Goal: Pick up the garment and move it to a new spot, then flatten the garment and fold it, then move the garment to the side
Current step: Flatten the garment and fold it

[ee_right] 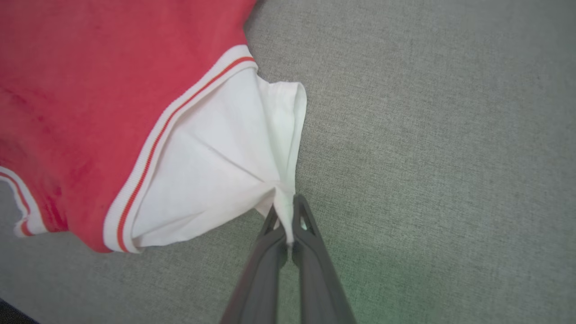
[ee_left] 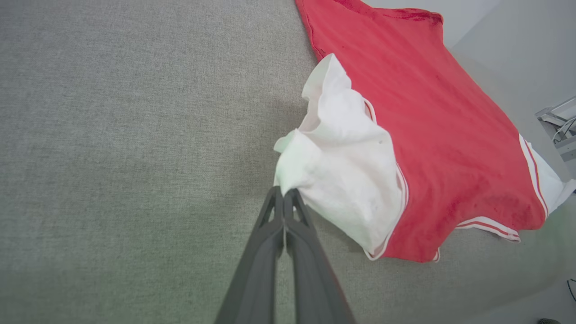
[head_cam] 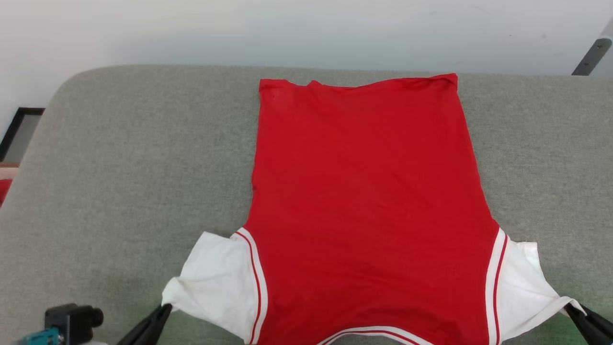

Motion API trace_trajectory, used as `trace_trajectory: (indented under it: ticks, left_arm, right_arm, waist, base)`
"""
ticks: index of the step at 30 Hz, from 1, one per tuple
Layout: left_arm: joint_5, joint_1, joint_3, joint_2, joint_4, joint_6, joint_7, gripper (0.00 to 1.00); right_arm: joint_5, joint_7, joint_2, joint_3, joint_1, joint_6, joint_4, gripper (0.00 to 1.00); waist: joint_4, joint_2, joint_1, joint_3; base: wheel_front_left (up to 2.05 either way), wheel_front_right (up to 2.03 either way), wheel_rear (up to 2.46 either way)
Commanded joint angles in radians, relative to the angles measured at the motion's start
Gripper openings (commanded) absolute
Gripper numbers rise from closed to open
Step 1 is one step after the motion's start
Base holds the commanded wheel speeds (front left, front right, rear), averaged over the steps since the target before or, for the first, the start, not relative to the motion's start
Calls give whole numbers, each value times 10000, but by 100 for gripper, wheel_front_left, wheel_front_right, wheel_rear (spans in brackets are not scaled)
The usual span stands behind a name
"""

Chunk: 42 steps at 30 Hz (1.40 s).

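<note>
Lying sleeve-pinched between left gripper [ee_left: 284, 192] and right gripper [ee_right: 284, 204], garment [head_cam: 368, 201].

No legible text or numbers on garment [head_cam: 368, 191].

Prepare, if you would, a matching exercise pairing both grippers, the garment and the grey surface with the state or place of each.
Column one:
1. left gripper
2. right gripper
3. garment
4. grey surface

Column two:
A. spread out, plain red side up
B. shut on the right-hand white sleeve, at the head view's lower right
C. lies beneath the cloth, stretching out to either side
D. shut on the left-hand white sleeve, at the head view's lower left

Pairs: 1-D, 2-B, 3-A, 4-C.
</note>
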Motion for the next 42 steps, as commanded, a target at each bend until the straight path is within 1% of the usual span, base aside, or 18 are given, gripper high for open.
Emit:
trace_trajectory:
  ticks: [1, 8, 9, 10, 11, 13, 14, 19, 24, 26, 28, 30, 31, 35, 38, 42]
  left_arm:
    - [78, 121, 43, -33, -7, 30, -6, 0]
    - [238, 197, 63, -233, 39, 29, -4, 0]
    - [250, 178, 39, -276, 50, 17, 9, 0]
    - [260, 151, 26, -319, 64, 8, 14, 0]
    - [271, 124, 10, -355, 85, 3, 32, 0]
    - [274, 80, -24, -420, 126, -3, 48, 0]
    - [288, 53, -44, -452, 149, 0, 63, 0]
    - [353, -84, -137, -604, 191, -25, 152, 0]
    - [420, -151, -217, -733, 229, -71, 191, 0]
    - [457, -226, -232, -790, 226, -103, 199, 0]
    - [516, -299, -238, -847, 227, -112, 199, 0]
    - [556, -407, -238, -918, 242, -148, 195, 0]
    - [607, -469, -250, -962, 255, -186, 203, 0]
    - [769, -863, -321, -1213, 338, -340, 281, 0]
    - [924, -1220, -410, -1434, 448, -511, 392, 0]
    - [1177, -1787, -538, -1782, 686, -777, 547, 0]
  right_arm:
    - [-73, 86, 54, -100, 126, -10, -56, 0]
    - [-53, 1158, 352, -198, 91, -10, -448, 0]
    - [-65, 1332, 374, -189, 36, -10, -530, 5]
    - [-89, 1528, 397, -207, -15, -10, -577, 23]
    - [-110, 1742, 415, -193, -69, -10, -652, 35]
    - [-105, 2166, 468, -208, -236, -10, -816, 50]
    - [-109, 2417, 480, -218, -286, -10, -891, 99]
    - [52, 3810, 446, -346, -533, -9, -1409, 100]
    - [178, 5199, 567, -832, -697, -9, -2232, 100]
    - [177, 5512, 584, -1096, -945, -9, -2662, 100]
    - [39, 5513, 541, -1323, -1404, -10, -2995, 100]
    - [-125, 5423, 514, -1436, -2048, -9, -3038, 100]
    - [-232, 5358, 437, -1408, -2456, -9, -2957, 100]
    - [-654, 4880, 597, -1365, -4300, -9, -2049, 100]
    - [-945, 4565, 782, -1195, -5709, -9, -923, 100]
    - [-1150, 4470, 820, -779, -7409, -9, 767, 100]
  waist:
    - [-6, 0, 0, 4]
    - [-9, 0, 0, 36]
    - [-16, 0, 0, 46]
    - [-20, 0, 0, 52]
    - [-21, 0, 0, 58]
    - [-42, 0, 0, 64]
    - [-49, 0, 0, 60]
    - [-36, 0, 0, 39]
    - [35, 0, 0, 41]
    - [86, 0, 0, 99]
    - [134, 0, 0, 195]
    - [200, 0, 0, 323]
    - [249, 0, 0, 400]
    - [527, 0, 0, 753]
    - [832, 0, 0, 1094]
    - [1331, 0, 0, 1588]
  base:
    - [0, 0, 0]
    - [0, 0, 0]
    - [0, 0, 0]
    - [0, 0, 0]
    - [0, 0, 0]
    - [0, 0, 0]
    - [0, 0, 0]
    - [0, 0, 0]
    - [0, 0, 0]
    - [0, 0, 0]
    - [0, 0, 0]
    - [0, 0, 0]
    - [0, 0, 0]
    - [0, 0, 0]
    - [0, 0, 0]
    - [0, 0, 0]
